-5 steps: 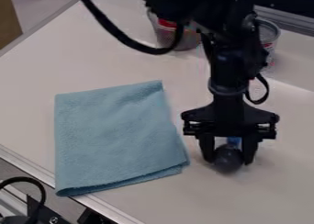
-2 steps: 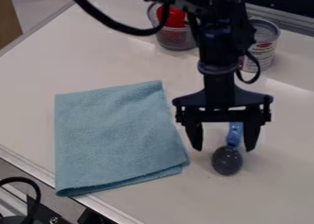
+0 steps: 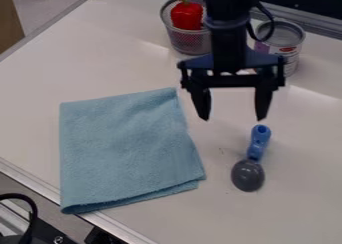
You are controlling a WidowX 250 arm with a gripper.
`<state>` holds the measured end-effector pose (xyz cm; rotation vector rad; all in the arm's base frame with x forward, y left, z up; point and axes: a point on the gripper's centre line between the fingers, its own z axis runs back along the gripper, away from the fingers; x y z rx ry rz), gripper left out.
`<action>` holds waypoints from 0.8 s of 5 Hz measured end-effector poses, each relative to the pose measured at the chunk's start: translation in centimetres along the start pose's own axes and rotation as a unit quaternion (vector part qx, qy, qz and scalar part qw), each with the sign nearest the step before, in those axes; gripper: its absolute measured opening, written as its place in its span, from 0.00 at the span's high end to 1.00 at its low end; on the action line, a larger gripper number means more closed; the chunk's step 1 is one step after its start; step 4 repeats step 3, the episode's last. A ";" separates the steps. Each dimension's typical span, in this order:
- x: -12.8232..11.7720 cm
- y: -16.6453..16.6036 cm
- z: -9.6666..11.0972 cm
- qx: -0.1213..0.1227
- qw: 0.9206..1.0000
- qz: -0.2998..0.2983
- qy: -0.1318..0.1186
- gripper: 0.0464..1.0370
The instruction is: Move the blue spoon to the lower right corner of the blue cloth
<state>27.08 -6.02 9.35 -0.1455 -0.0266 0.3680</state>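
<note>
The can (image 3: 287,34) bears a label (image 3: 286,50) (partly red), its wording too small to read.

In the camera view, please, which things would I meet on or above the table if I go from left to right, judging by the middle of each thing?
Light blue cloth, mesh basket with red pepper, gripper, blue-handled spoon, can.

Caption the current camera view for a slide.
Open gripper near the blue spoon, which lies on the table beside the cloth.
</note>
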 end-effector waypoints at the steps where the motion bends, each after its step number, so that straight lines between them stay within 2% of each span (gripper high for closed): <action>1: 2.5 2.9 -0.1 0.002 0.998 -0.042 -0.045 0.04; 2: 5.6 6.1 0.3 -0.003 0.995 -0.050 -0.081 0.04; 3: 9.3 8.9 0.3 -0.006 0.993 -0.055 -0.100 0.04; 4: 9.3 8.9 0.3 -0.006 0.993 -0.055 -0.100 0.04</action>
